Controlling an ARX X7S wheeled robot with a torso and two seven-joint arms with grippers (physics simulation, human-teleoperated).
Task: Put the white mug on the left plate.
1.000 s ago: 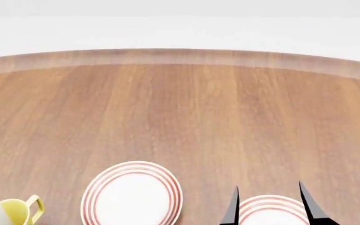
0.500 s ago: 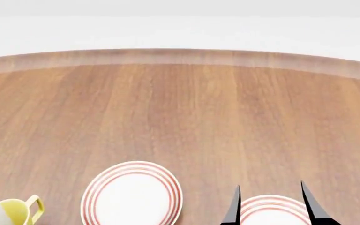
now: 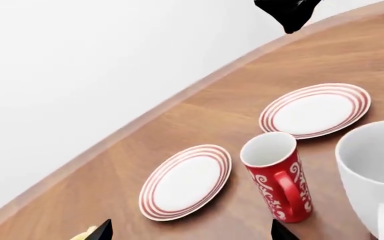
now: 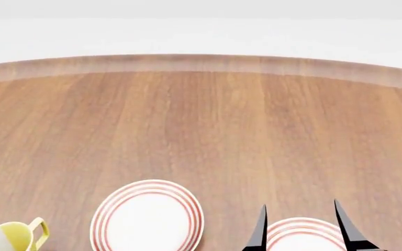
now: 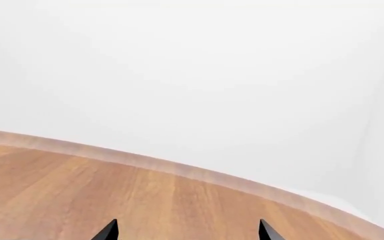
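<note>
White mug (image 3: pixel 373 175) upright, apart from empty left plate (image 4: pixel 147 216)

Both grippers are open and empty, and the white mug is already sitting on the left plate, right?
Not quite. The white mug is not on the left plate; the left wrist view shows it standing on the table beside the red mug, and both plates are bare. The rest holds: the left gripper and right gripper are open and empty.

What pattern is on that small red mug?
White swirling scrollwork on glossy red, with a white inside; the red mug shows best in the left wrist view.
</note>
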